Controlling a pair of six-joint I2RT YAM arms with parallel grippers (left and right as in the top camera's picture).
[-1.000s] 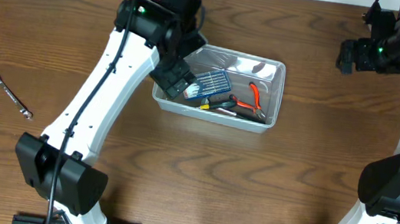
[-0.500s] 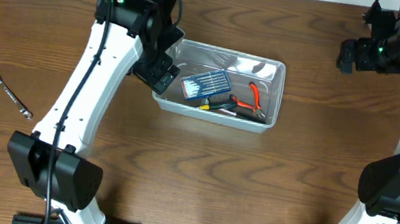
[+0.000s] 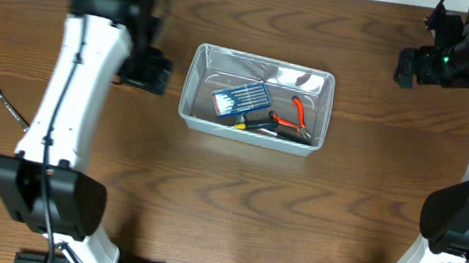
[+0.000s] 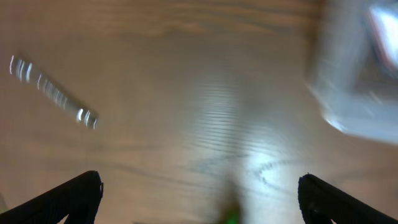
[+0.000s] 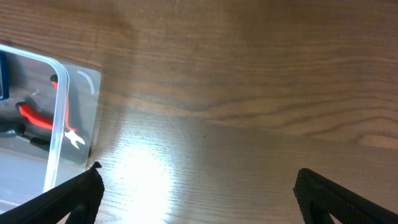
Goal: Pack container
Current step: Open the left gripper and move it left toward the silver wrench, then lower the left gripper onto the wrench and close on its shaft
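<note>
The clear plastic container (image 3: 198,79) sits mid-table. It holds a blue case of screwdriver bits (image 3: 241,98), red-handled pliers (image 3: 295,114) and a dark tool. A metal wrench (image 3: 14,113) lies on the table at the far left; it shows blurred in the left wrist view (image 4: 53,93). My left gripper (image 3: 148,72) is open and empty, left of the container, over bare wood (image 4: 199,199). My right gripper (image 3: 409,66) is open and empty at the far right (image 5: 199,193). The container's corner shows in the right wrist view (image 5: 62,118).
The wooden table (image 3: 234,204) carries nothing else. The left wrist view is motion-blurred, with the container's edge (image 4: 354,93) at the right. The arm bases stand at the front edge.
My left gripper has swung left out of the container, from over its left end to beside it. The blue case stays inside. The right arm has not moved.
</note>
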